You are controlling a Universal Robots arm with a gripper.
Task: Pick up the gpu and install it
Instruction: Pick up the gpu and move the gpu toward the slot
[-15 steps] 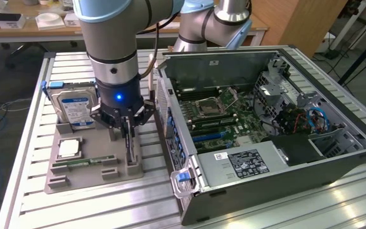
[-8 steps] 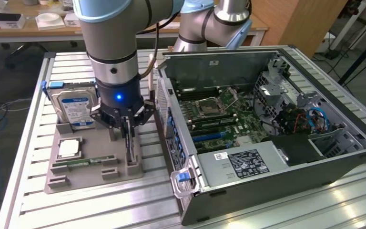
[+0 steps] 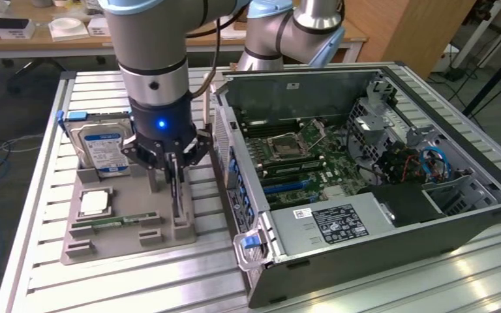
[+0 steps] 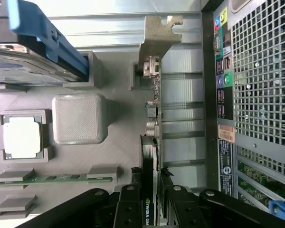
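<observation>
Tray (image 3: 102, 244), exterior view's left: hard drive (image 3: 101, 147) at rear; gpu (image 3: 177, 195) on edge in holder slot, tray's right side. Gripper (image 3: 174, 163) opening around card's top edge. Step: release, card left in slot. Judged: needs straight vert. retreat. PC case (image 3: 364, 195) open, right.
</observation>
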